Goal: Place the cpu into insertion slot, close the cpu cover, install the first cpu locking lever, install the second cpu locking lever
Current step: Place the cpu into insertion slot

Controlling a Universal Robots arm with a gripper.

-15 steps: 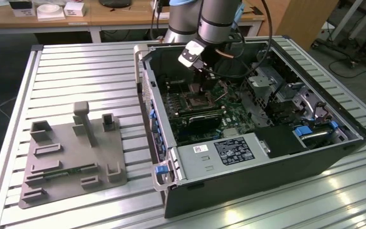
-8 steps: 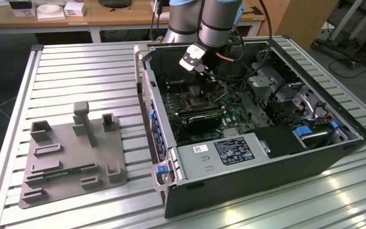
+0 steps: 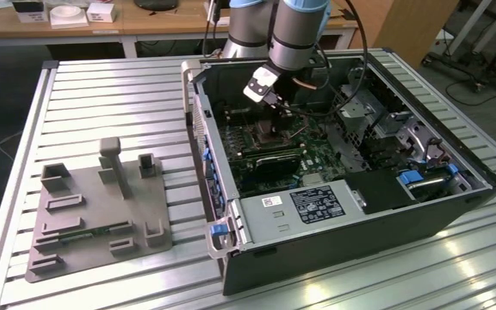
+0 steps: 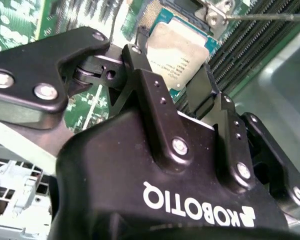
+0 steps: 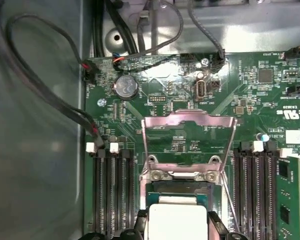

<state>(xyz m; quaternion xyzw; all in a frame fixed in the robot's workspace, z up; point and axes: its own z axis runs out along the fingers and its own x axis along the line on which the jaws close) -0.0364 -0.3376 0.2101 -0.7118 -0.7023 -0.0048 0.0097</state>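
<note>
The cpu point(image 5: 176, 221) is a flat square chip with a silvery top point(image 4: 182, 50). It sits between the two black fingers of my gripper point(image 5: 177, 227), which is shut on its opposite edges, as both wrist views show. It is just over the insertion slot point(image 5: 180, 187), whose dark centre and contact field point(image 4: 150, 14) show beyond the chip. The cpu cover point(image 5: 189, 120), a thin silver frame, stands raised open on its hinge point(image 5: 180, 175). A thin wire lever point(image 4: 270, 16) runs beside the socket. In the exterior view my gripper point(image 3: 271, 110) reaches down into the open computer case.
Black memory slots point(image 5: 110, 195) flank the socket on both sides point(image 5: 260, 190). A coin battery point(image 5: 126, 86) and loose cables point(image 5: 50, 100) lie near the case wall. A grey box with a white label point(image 3: 309, 205) fills the case front. A grey fixture plate point(image 3: 101, 213) rests on the slatted table.
</note>
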